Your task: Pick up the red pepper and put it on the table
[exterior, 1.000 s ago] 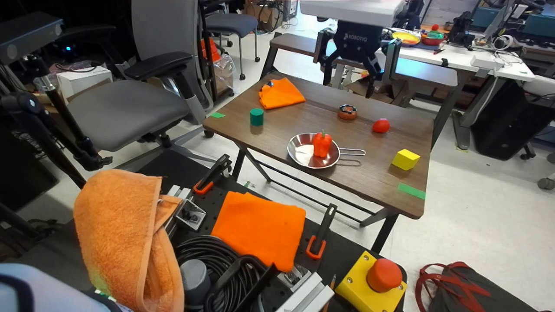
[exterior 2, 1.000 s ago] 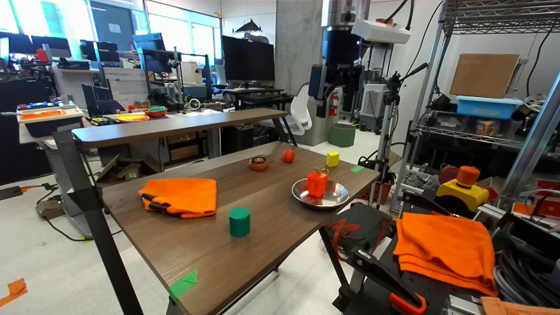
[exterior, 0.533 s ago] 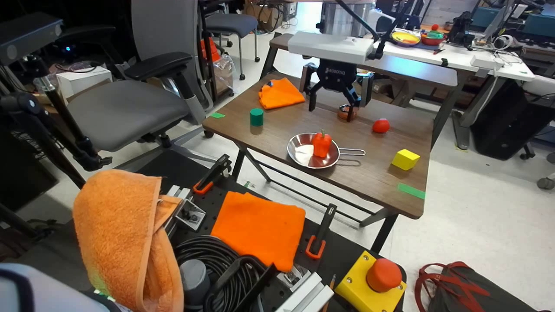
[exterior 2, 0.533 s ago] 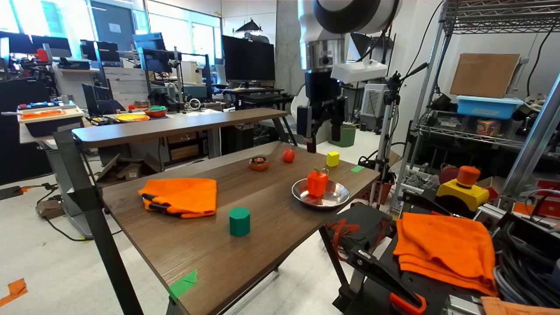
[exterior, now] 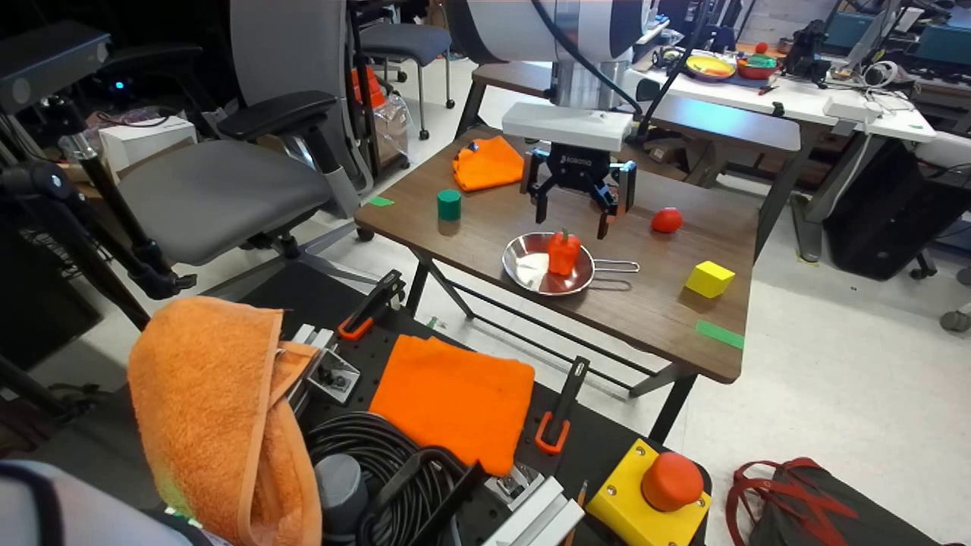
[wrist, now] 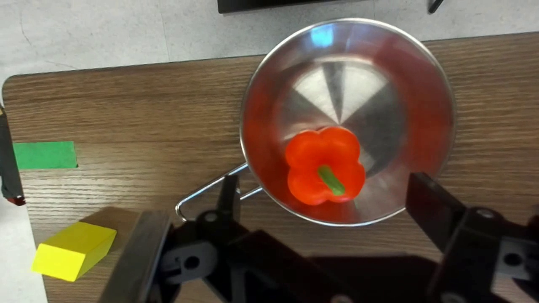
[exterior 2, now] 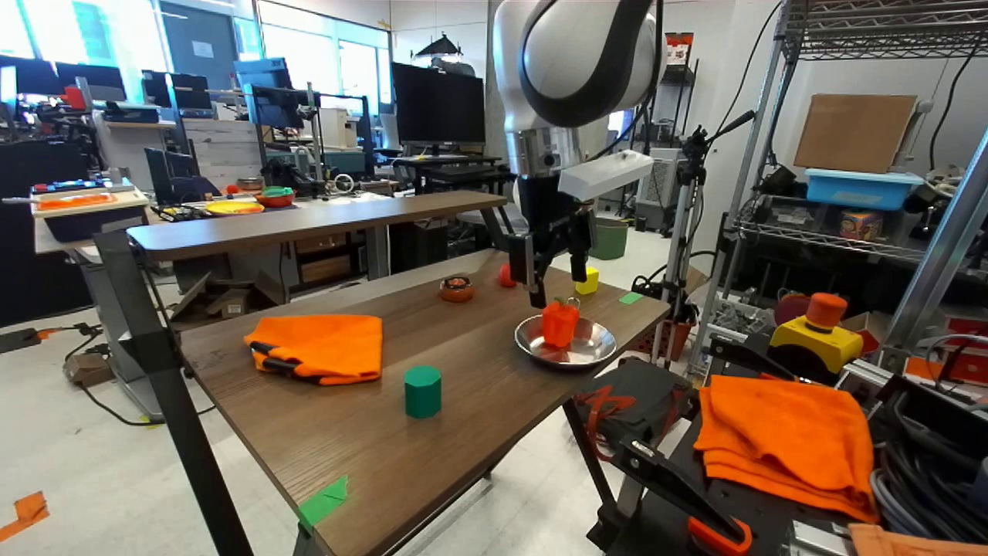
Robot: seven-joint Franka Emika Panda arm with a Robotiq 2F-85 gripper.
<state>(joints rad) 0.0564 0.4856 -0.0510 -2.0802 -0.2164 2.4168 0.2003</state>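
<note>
— How far along?
— Early, I'd judge. In an exterior view the pepper (exterior: 563, 258) sits in the pan (exterior: 523, 265), mid-frame; above, the gripper (exterior: 572, 220), lettered ROBOTIQ, is spread wide, holding nothing.
— And?
— In an exterior view the pan stands on the table (exterior 2: 347, 440), right of centre.
— Wrist view?
— The pepper near centre, apart from the fingers (wrist: 433, 210). Grasp, lift, placing remain.

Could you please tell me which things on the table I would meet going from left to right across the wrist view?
Green tape, yellow block, pan handle, red pepper.
</note>
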